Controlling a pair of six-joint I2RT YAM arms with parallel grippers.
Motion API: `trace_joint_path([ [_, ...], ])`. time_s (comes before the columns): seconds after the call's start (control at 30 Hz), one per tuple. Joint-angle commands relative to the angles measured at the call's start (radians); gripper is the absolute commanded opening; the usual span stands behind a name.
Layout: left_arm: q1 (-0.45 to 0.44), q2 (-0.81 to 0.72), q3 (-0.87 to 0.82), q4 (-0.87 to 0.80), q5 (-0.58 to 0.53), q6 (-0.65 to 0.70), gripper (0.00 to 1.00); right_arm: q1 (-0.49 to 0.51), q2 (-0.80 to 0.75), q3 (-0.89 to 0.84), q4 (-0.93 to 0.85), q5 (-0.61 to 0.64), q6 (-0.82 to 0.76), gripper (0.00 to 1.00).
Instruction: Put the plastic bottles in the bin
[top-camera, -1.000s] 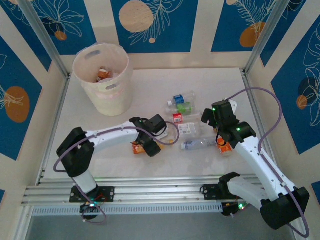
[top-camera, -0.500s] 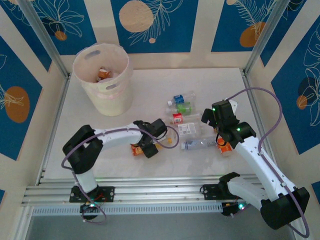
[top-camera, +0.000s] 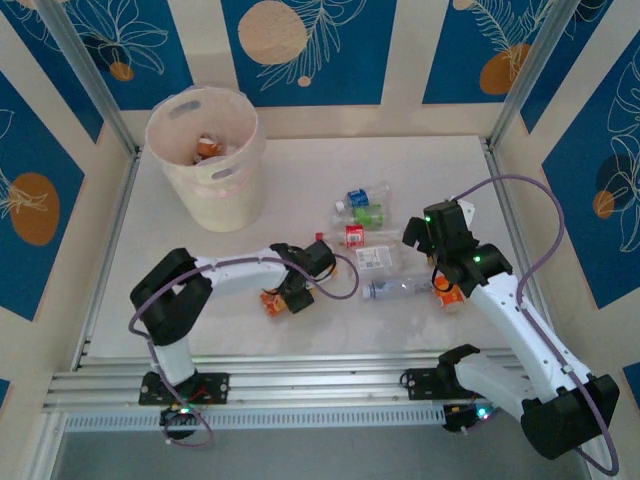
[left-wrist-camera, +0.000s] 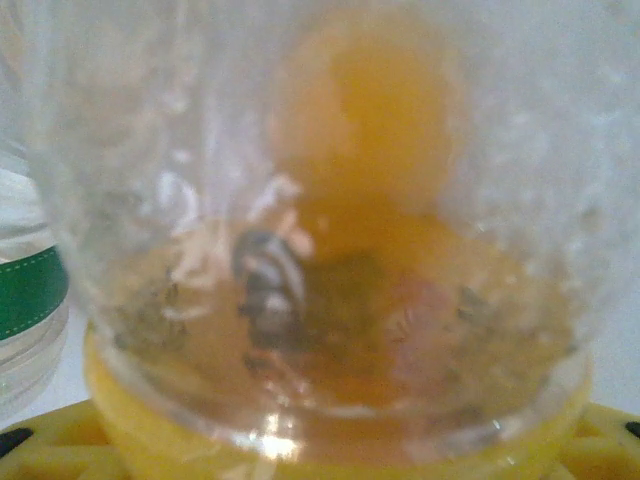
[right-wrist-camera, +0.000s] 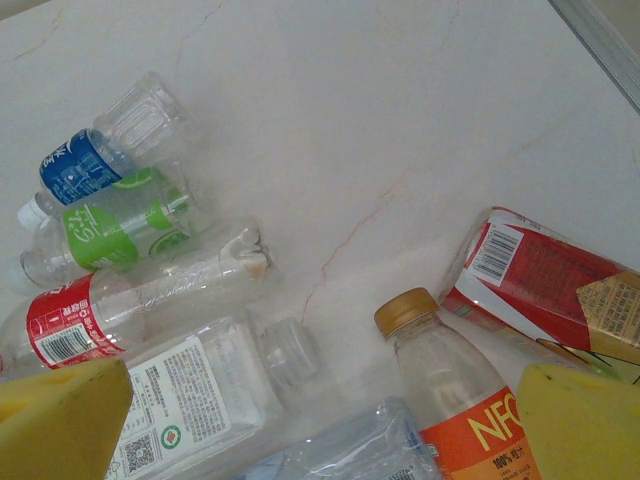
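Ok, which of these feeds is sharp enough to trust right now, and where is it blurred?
Left wrist: badly out of focus, an orange bottle sits right against the lens; right wrist: sharp, print on the NFC bottle legible, only the yellow fingertips at the bottom corners soft; top external: evenly lit, no strong glare, but coarse on detail.

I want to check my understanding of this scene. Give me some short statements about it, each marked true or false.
The bin stands upright at the far left of the table. True.
The bin is empty. False: an orange item lies inside.
The right gripper is open above an orange-labelled bottle. True.
The blue-labelled bottle stands upright. False: it lies on its side.
The left gripper is at the bin. False: it is low at an orange bottle, near the table's middle.
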Motion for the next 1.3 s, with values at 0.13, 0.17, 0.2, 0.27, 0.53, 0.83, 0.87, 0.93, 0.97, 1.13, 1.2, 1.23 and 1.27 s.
trace_joint_path([
  [0.13,-0.017,-0.149,0.010,-0.055,0.040,0.020,0.57,-0.003,-0.021,0.012,-0.010,0.014,0.016,0.99],
  [0.17,-0.018,-0.176,0.015,-0.056,0.057,0.022,0.57,-0.003,-0.021,0.012,-0.010,0.015,0.017,0.99],
  [0.2,-0.018,-0.199,0.020,-0.057,0.074,0.024,0.57,-0.001,-0.021,0.012,-0.009,0.015,0.015,0.99],
  [0.27,-0.017,-0.251,0.033,-0.052,0.103,0.034,0.57,-0.003,-0.021,0.010,-0.006,0.013,0.015,0.99],
  [0.53,-0.003,-0.353,0.231,-0.039,0.039,0.100,0.57,-0.003,-0.016,-0.004,0.014,0.002,0.020,0.99],
  [0.83,0.099,-0.282,0.569,0.017,-0.072,0.198,0.56,0.000,-0.005,-0.007,0.028,-0.032,0.023,0.99],
  [0.87,0.116,-0.271,0.611,0.016,-0.077,0.215,0.56,0.000,-0.006,-0.007,0.028,-0.033,0.023,0.99],
  [0.93,0.156,-0.252,0.681,0.020,-0.078,0.238,0.54,0.000,-0.007,-0.010,0.027,-0.032,0.024,0.99],
  [0.97,0.183,-0.243,0.711,0.025,-0.067,0.242,0.54,0.000,-0.007,-0.009,0.028,-0.032,0.024,0.99],
  [1.13,0.346,-0.196,0.830,0.042,-0.017,0.229,0.54,0.002,-0.005,-0.010,0.027,-0.037,0.024,0.99],
  [1.2,0.409,-0.167,0.871,0.038,-0.019,0.225,0.54,0.003,-0.007,-0.007,0.026,-0.037,0.024,0.99],
  [1.23,0.443,-0.151,0.893,0.031,-0.024,0.221,0.54,0.003,-0.007,-0.005,0.023,-0.037,0.024,0.99],
  [1.27,0.478,-0.131,0.917,0.020,-0.021,0.212,0.54,0.003,-0.008,-0.003,0.021,-0.037,0.024,0.99],
])
